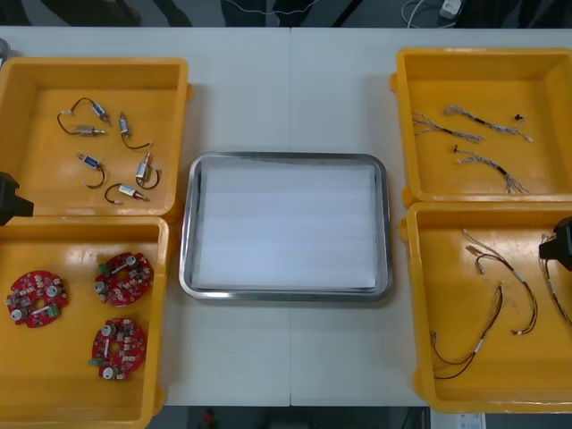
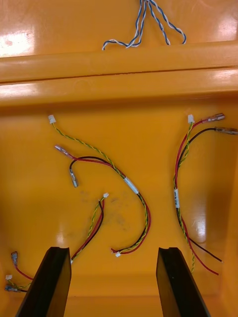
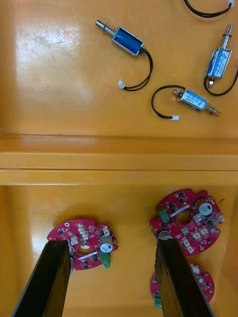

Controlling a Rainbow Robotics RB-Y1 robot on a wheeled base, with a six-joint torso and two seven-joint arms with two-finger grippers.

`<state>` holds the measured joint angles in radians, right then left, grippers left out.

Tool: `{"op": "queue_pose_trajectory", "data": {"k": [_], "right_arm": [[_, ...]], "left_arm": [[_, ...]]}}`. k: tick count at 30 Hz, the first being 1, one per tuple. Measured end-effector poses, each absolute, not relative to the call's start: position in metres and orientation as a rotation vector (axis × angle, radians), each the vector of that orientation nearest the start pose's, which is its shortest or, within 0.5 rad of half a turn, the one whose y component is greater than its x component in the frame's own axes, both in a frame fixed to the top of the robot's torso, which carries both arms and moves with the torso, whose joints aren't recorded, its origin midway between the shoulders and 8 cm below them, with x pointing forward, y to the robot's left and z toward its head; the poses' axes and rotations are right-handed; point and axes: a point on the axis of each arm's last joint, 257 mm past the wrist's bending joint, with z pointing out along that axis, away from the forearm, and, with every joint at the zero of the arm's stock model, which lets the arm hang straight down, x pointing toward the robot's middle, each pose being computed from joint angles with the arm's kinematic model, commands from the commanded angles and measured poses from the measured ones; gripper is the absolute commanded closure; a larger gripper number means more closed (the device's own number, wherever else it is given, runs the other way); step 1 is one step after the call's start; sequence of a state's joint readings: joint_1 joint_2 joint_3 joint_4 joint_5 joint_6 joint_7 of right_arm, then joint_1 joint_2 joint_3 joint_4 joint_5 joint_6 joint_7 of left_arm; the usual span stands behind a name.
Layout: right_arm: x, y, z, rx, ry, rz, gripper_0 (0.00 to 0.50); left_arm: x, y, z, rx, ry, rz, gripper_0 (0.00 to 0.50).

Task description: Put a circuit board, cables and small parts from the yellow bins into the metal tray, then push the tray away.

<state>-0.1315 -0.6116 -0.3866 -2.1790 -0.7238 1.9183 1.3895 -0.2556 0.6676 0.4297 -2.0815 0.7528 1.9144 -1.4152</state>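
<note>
The metal tray (image 1: 191, 232), white inside, lies at the middle of the table (image 1: 290, 80), with four yellow bins around it. Take the tray as the clock's centre and the table's far edge as twelve. The ten o'clock bin (image 1: 45, 80) holds small metal parts (image 1: 145, 167). The eight o'clock bin (image 1: 54, 375) holds three circuit boards (image 1: 125, 277). The two o'clock bin (image 1: 483, 80) holds blue and white cables (image 1: 474, 123). The four o'clock bin (image 1: 509, 380) holds red and yellow cables (image 1: 500, 264).

The left gripper (image 3: 114, 245) hangs over the eight o'clock bin, its fingers standing apart and holding nothing. The first board (image 3: 84, 243) lies at one fingertip and reaches into the gap. The second board (image 3: 187, 228) lies just beside the other fingertip, and the third board (image 3: 186, 285) is partly hidden behind that finger. Past the bin walls, three of the small metal parts lie in the ten o'clock bin.

The right gripper (image 2: 113, 250) hangs over the four o'clock bin, its fingers also apart and holding nothing. The red and yellow cables lie loose on the bin floor beyond the fingertips, one curling into the gap between them. The ends of the blue and white cables show past the bin walls.
</note>
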Motion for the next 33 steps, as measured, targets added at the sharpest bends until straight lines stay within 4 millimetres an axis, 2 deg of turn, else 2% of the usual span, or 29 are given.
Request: {"op": "queue_pose_trajectory", "data": {"k": [18, 33], "right_arm": [[0.3733, -0.3806, -0.1845, 0.077, 2.658, 0.01, 0.0], [0.3713, -0.3825, -0.1863, 0.082, 2.663, 0.005, 0.0]], "left_arm": [[0.4058, 0.3933, -0.1468, -0.085, 2.588, -0.037, 0.0], [0.4024, 0.392, -0.1558, -0.082, 2.612, -0.038, 0.0]]}}
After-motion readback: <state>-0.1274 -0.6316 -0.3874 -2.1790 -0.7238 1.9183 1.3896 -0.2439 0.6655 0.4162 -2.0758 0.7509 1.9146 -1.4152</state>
